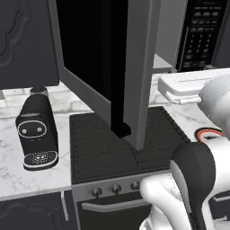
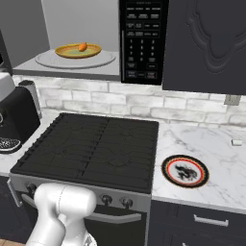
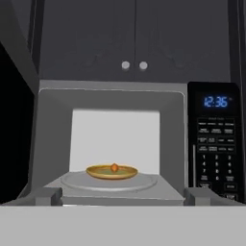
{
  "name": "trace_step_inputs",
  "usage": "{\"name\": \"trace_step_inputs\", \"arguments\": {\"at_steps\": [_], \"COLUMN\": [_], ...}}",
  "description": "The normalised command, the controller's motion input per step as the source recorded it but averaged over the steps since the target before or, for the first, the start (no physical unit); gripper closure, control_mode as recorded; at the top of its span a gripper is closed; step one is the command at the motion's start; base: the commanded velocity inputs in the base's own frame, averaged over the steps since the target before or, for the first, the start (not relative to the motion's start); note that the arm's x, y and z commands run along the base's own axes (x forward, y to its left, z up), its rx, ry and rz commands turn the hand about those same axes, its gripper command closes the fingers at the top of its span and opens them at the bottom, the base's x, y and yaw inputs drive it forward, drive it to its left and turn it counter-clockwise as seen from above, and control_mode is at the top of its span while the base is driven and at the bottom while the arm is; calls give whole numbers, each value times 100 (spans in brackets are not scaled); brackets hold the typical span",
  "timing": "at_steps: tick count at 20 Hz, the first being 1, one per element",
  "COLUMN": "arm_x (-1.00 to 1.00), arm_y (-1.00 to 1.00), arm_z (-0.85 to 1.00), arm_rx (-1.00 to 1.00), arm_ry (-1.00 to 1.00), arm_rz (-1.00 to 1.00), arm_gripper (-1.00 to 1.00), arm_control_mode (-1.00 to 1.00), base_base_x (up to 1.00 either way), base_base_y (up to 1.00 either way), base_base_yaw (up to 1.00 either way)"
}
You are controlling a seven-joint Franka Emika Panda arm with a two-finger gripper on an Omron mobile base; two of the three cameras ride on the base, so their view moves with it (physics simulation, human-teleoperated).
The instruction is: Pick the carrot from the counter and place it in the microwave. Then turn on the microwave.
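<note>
**Carrot on the dish, door wide open, button panel waiting**

The small orange carrot (image 3: 114, 167) sits on a shallow yellow dish (image 3: 111, 172), which rests on the round glass turntable (image 3: 108, 181) inside the big grey-framed microwave (image 3: 111, 103). From the right base view, you can see the same thing: carrot (image 2: 82, 46) up on the dish, well inside the cavity. So the placing looks done, I'd say.

The grey-framed dark glass door (image 1: 103, 63) swings out wide over the black ridged stovetop (image 2: 91, 149). That door is the story now. It would need closing before the start button means anything.

The hand camera looks straight into the cavity, level with it, carrot dead ahead and a little left of centre. The black button panel (image 3: 215, 144), clock glowing blue, lies to the right of that line. Is the claw released or clenched? I cannot tell; its tips aren't clear down at the bottom.

Down on the white marble tabletop (image 2: 211, 139), a round red-rimmed plate (image 2: 185, 171) sits beside the stove, untouched.
</note>
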Motion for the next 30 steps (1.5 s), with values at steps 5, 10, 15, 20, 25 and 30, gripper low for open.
{"name": "trace_step_inputs", "arguments": {"at_steps": [5,10,15,20,25,30], "arm_x": [-58,-46,-37,-26,-19,-19], "arm_y": [0,2,10,24,28,29], "arm_z": [0,0,0,0,-3,-2], "arm_rx": [0,0,0,0,0,0], "arm_ry": [0,0,0,0,-1,0], "arm_rz": [0,0,-1,0,0,0], "arm_gripper": [-100,-100,-100,-100,-100,-100], "arm_control_mode": [-100,-100,-100,-100,-100,-100], "base_base_x": [0,0,0,0,0,0], "base_base_y": [0,0,0,0,0,0], "base_base_yaw": [0,0,0,0,0,0]}}
